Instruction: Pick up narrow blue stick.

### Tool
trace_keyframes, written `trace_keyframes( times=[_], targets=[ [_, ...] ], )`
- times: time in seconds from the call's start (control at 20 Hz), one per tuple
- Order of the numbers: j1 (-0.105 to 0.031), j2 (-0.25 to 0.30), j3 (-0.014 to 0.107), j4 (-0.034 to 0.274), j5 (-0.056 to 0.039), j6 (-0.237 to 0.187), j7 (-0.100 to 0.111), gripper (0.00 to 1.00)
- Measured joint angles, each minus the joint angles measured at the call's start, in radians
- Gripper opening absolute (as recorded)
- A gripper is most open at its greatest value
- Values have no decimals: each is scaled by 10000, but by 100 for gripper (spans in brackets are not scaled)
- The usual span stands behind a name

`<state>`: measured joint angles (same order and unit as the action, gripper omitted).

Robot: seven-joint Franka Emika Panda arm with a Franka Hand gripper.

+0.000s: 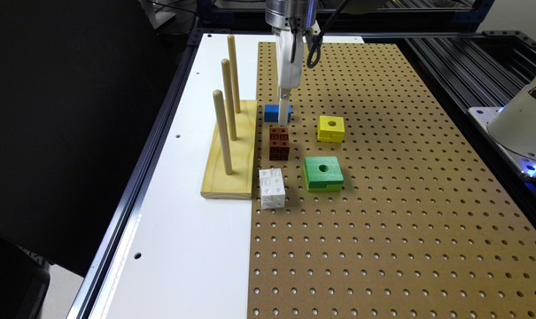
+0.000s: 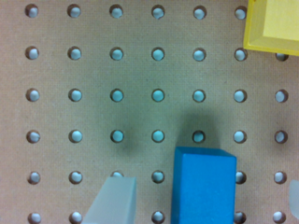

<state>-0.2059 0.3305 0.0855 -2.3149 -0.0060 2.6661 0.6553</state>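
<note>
At the exterior view's left, a pale wooden base with three upright dowels [image 1: 229, 150] stands on the white table edge, just beside the brown perforated pegboard [image 1: 382, 199]. Next along, the narrow blue stick [image 1: 272, 113], a small smooth solid blue block, lies flat on the pegboard; the white-fingered gripper [image 1: 285, 116] is down at its level, one finger in front of its end. Below it sit a brown studded block [image 1: 279, 143] and a white studded block [image 1: 272, 188], with a yellow holed block [image 1: 331, 128] and a green holed block [image 1: 324, 173] farther right. In the wrist view the blue stick [image 2: 203, 186] sits between a translucent finger [image 2: 114, 200] and another at the frame edge, jaws spread wide, not touching it. The step, as I judge it, is the straddle before the grasp; next comes centring and closing on the stick's sides, then lifting
</note>
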Motion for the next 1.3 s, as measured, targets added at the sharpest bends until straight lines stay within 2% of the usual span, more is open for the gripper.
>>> trace_keyframes(
  times=[0.5,0.55,0.65,0.75,1.15,1.2,1.3],
  targets=[
    [2,166,0,256,0,1,0,100],
    [2,304,0,265,0,72,0,100],
    [3,802,0,301,-16,545,0,100],
    [7,852,-4,395,-41,572,33,100],
    [6,854,-4,398,-40,572,33,100],
    [5,851,-4,396,-40,573,33,0],
    [5,851,-4,396,-40,573,33,0]
  ],
)
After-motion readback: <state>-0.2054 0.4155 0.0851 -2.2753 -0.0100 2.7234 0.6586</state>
